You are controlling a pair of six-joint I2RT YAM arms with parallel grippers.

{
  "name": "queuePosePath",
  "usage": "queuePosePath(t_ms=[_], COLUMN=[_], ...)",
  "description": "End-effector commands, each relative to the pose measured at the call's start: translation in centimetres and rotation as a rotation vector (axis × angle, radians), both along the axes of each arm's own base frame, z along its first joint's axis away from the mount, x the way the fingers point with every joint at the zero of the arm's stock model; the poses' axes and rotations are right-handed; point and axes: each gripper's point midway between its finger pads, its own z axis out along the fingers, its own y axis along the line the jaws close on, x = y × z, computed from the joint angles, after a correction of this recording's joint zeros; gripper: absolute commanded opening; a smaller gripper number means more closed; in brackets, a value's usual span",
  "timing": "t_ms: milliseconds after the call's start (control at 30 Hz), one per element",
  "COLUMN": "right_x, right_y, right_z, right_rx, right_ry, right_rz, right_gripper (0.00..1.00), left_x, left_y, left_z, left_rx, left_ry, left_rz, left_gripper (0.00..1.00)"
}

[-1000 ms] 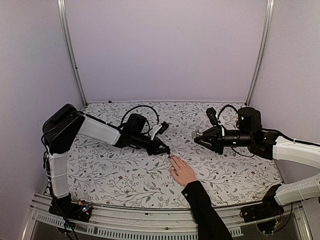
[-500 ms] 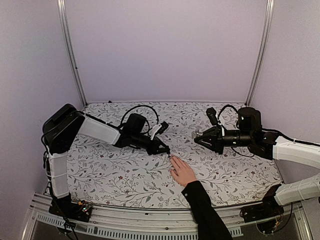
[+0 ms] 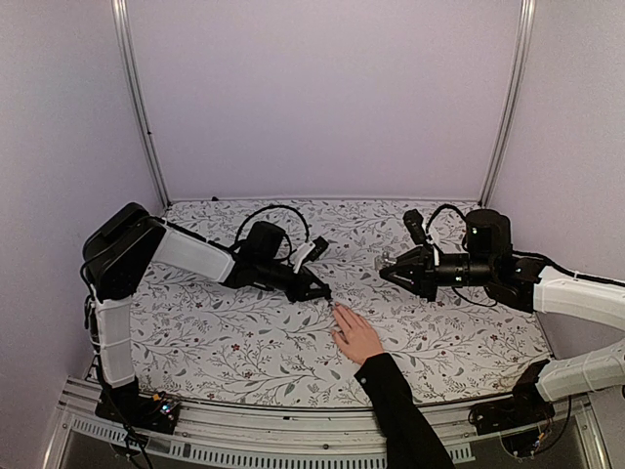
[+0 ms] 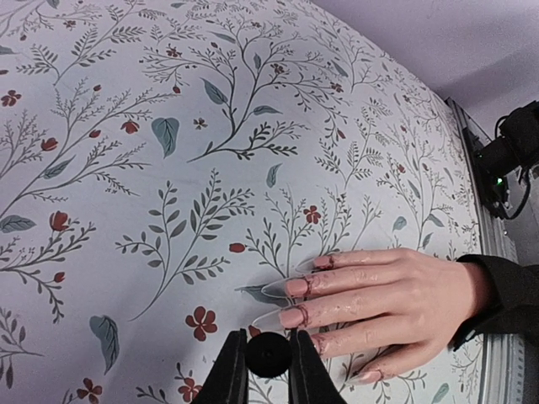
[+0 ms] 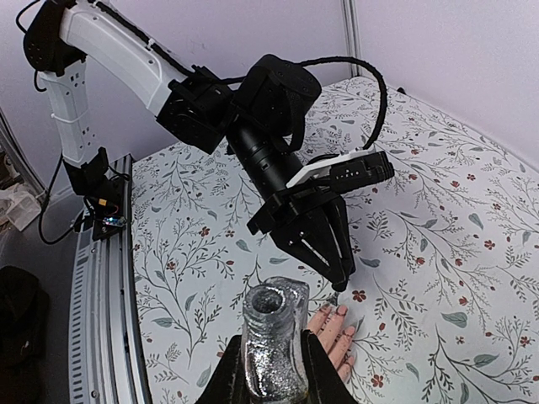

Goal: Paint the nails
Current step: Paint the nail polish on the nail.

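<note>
A light-skinned hand (image 3: pixel 356 337) in a black sleeve lies flat on the flowered tablecloth, fingers pointing toward the far left. Its nails (image 4: pixel 278 290) are long and pale, with reddish smears on the skin at their bases. My left gripper (image 4: pixel 267 338) is shut on a round black brush cap (image 4: pixel 269 355), just in front of the middle fingertips. From the right wrist view, the brush tip (image 5: pixel 337 296) under that gripper hangs just beyond the fingertips (image 5: pixel 340 310). My right gripper (image 5: pixel 271 341) is shut on an open glittery bottle (image 5: pixel 274 349), held in the air to the hand's right (image 3: pixel 386 272).
The black sleeve (image 3: pixel 400 410) runs from the hand to the table's near edge. A flowered cloth (image 3: pixel 234 332) covers the table, with pale walls on three sides. The left arm (image 3: pixel 195 256) stretches low across the left half. A metal rail (image 5: pixel 109 278) runs along the near edge.
</note>
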Motion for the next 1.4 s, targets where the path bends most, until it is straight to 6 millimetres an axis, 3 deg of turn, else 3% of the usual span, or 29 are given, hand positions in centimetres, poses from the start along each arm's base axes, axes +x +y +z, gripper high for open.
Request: queuePosePath(t_ms=[0,800,1033,1367], right_x=[-0.1,-0.2,-0.2,-0.3], right_y=[-0.2,-0.3,-0.3,-0.3], right_z=[0.9,1.0,1.0,1.1], right_rx=[0.029,0.029,0.030,0.031], right_ry=[-0.021,-0.022,-0.022,-0.023], right_rz=[0.002,0.003,0.004,0.004], right_gripper=[0.00,0.00,0.00,0.00], left_x=[0.6,1.1,-0.9,-2.0], left_y=[0.4,1.0,0.1,-0.8], left_z=[1.0,3.0,4.9,3.6], left_rx=[-0.007,-0.025,-0.080,-0.064], left_ry=[-0.018,-0.064,-0.109,-0.079], left_rz=[0.016,0.029,-0.045,-0.087], left_gripper=[0.00,0.00,0.00,0.00])
